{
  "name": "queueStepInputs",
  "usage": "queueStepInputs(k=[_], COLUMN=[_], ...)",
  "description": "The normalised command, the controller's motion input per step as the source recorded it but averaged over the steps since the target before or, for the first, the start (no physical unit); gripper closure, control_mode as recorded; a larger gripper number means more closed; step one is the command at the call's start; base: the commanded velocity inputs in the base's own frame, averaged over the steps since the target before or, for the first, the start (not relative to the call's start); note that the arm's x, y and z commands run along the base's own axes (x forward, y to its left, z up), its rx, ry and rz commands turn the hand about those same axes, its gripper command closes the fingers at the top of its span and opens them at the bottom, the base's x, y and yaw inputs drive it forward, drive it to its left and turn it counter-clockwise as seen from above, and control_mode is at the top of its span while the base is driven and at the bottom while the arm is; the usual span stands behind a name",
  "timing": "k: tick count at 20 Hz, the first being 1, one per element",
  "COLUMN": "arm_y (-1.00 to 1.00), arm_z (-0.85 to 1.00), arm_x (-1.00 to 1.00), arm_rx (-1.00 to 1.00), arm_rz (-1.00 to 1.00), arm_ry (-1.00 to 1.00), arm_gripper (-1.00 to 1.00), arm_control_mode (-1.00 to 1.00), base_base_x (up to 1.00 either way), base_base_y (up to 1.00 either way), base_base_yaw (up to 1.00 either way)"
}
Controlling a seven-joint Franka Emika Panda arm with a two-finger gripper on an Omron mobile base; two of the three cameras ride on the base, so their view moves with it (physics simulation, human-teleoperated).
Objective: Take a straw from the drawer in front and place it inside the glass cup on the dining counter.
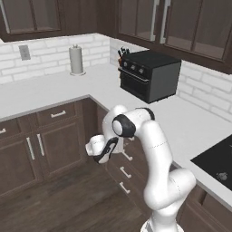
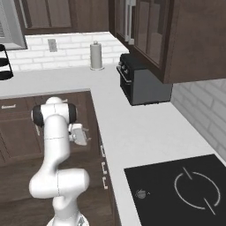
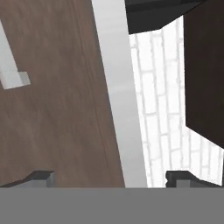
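My gripper (image 3: 110, 179) is open, its two dark fingertips (image 3: 41, 176) far apart with nothing between them. It faces a shut dark brown drawer front (image 3: 57, 109) with a white bar handle (image 3: 11, 72), just below the white counter edge (image 3: 116, 87). From the left base view, the hand (image 1: 100, 148) hangs at the top of a stack of drawers (image 1: 131, 170) under the right counter run. In the right base view the hand (image 2: 79, 134) is beside that same cabinet face. The straw, the glass cup and the dining counter are out of view.
A black toaster oven (image 1: 149, 74) and a paper towel roll (image 1: 76, 60) stand on the white L-shaped counter (image 1: 195, 127). A black cooktop (image 2: 181, 190) lies at the near right. Brown wood floor (image 1: 68, 204) lies open to the arm's left.
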Motion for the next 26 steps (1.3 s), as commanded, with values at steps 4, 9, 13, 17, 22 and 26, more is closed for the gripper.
queueStepInputs(k=[4, 9, 13, 17, 22, 26], arm_y=[-0.29, -0.08, 0.0, -0.12, -0.11, -0.01], arm_z=[0.0, -0.06, -0.11, -0.13, -0.31, -0.43], arm_x=[0.23, 0.22, 0.31, 0.36, 0.3, 0.23], arm_rx=[0.02, 0.0, 0.0, 0.0, 0.0, 0.0], arm_rz=[0.16, 0.09, 0.05, 0.02, 0.01, 0.0], arm_ry=[-0.03, 0.0, 0.0, 0.0, 0.05, 0.09], arm_gripper=[-1.0, -1.0, -1.0, -1.0, -1.0, -1.0], arm_control_mode=[-1.0, -1.0, -1.0, -1.0, -1.0, -1.0], base_base_x=[0.0, 0.0, 0.0, 0.0, 0.0, 0.0], base_base_y=[0.0, 0.0, 0.0, 0.0, 0.0, 0.0], base_base_yaw=[0.0, 0.0, 0.0, 0.0, 0.0, 0.0])
